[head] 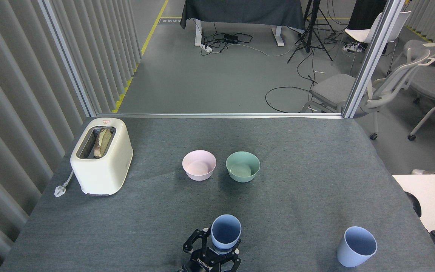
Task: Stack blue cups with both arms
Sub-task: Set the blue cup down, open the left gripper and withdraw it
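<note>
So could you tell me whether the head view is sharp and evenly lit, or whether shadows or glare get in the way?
In the head view, all is in focus and softly lit; no glare shows on the blue cup in the left gripper, nor on the second cup; only faint shadows lie on the grey cloth in front of the bowls.

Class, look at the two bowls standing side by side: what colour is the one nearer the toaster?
Pale pink: the left bowl, seen best in the head view, the only view.

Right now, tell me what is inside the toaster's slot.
The toaster holds one slice of bread standing upright, with its top edge showing above the slot. The slice's lower part is hidden inside the toaster's body.
</note>
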Controlling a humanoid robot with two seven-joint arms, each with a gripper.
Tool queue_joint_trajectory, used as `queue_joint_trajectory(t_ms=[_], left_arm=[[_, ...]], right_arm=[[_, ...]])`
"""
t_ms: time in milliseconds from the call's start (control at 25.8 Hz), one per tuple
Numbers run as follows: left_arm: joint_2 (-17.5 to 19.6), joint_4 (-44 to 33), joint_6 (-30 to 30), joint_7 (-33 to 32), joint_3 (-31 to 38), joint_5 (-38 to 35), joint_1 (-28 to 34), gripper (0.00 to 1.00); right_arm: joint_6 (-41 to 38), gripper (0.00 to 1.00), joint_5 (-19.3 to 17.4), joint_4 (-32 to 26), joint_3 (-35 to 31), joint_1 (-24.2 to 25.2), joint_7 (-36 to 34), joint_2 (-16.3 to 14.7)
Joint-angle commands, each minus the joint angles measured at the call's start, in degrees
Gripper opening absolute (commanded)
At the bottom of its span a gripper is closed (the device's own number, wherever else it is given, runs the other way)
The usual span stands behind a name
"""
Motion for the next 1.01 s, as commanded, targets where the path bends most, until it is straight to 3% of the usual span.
queue_joint_trajectory(t_ms=[0,155,387,658,968], left_arm=[[0.1,0.1,0.1,0.0,0.0,0.2,-0.2,0.74],[0.2,0.1,0.1,-0.1,0.3,0.8,-0.2,0.89],[0.1,0.1,0.1,-0.1,0.3,0.9,-0.2,0.98],[0.2,-0.9,0.0,0.0,0.4,1.2,1.5,1.00],[1.7,-6.6,0.0,0.0,2.1,1.7,9.2,1.00]], right_arm=[[0.0,1.00,0.0,0.0,0.0,0.0,0.0,0.0],[0.0,1.00,0.0,0.1,0.0,0.0,0.0,0.0],[0.0,1.00,0.0,0.5,0.1,-0.1,0.0,0.1],[0.0,1.00,0.0,0.8,0.1,-0.1,-0.1,0.1],[0.0,1.00,0.0,0.8,0.1,-0.1,-0.1,0.1]])
